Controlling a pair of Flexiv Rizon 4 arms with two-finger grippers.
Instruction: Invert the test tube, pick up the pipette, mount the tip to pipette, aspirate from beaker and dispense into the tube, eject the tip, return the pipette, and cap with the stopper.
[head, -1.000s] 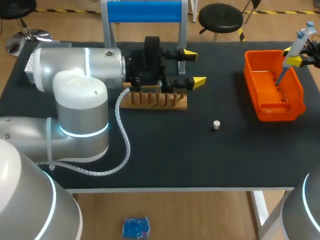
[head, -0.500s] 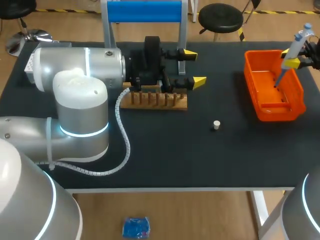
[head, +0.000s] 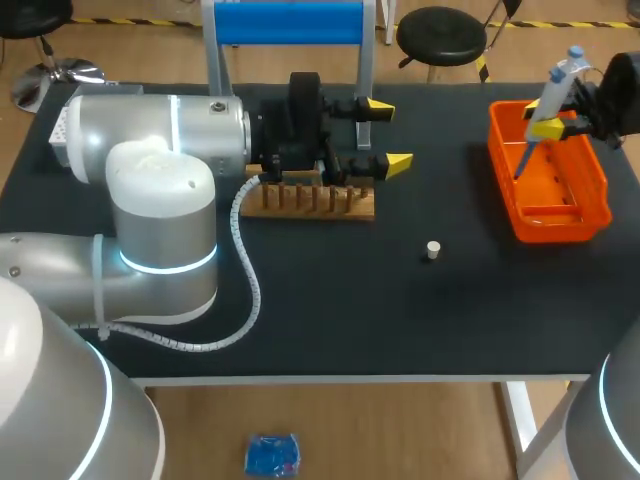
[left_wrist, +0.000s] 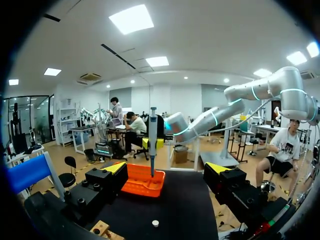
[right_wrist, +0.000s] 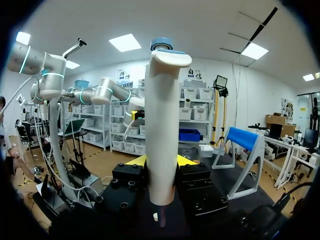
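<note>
Our right end effector (head: 552, 122) clamped the pipette (head: 555, 85), its long axis near upright, tip slanting toward seven o'clock above the orange bin (head: 590, 215). Our left end effector (head: 388, 135) gaped wide, well apart at nine o'clock.

The left arm (head: 150, 200) comes in from the left with its wrist level; the left gripper (head: 388, 135) points rightward, fingers spread wide apart; the right gripper (head: 548, 125), far right and raised, clamps a tilted pipette (head: 556, 85).

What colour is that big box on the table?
The box is bright orange. You can see it best in the head view.
</note>
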